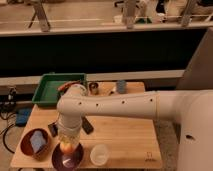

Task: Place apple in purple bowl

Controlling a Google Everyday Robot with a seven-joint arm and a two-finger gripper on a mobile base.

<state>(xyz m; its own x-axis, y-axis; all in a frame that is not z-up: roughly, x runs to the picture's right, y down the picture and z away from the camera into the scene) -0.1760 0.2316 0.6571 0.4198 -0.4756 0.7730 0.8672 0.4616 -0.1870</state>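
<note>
The apple, red and yellow, is low over the purple bowl at the table's front left, at or just inside its rim. My gripper hangs straight down from the white arm and sits right over the apple, above the back part of the bowl. The gripper hides the apple's top. I cannot tell whether the apple rests on the bowl's bottom.
A brown bowl holding something blue stands left of the purple bowl, and a white cup stands right of it. Small dark objects lie behind. A green tray, a can and a grey cup stand at the back.
</note>
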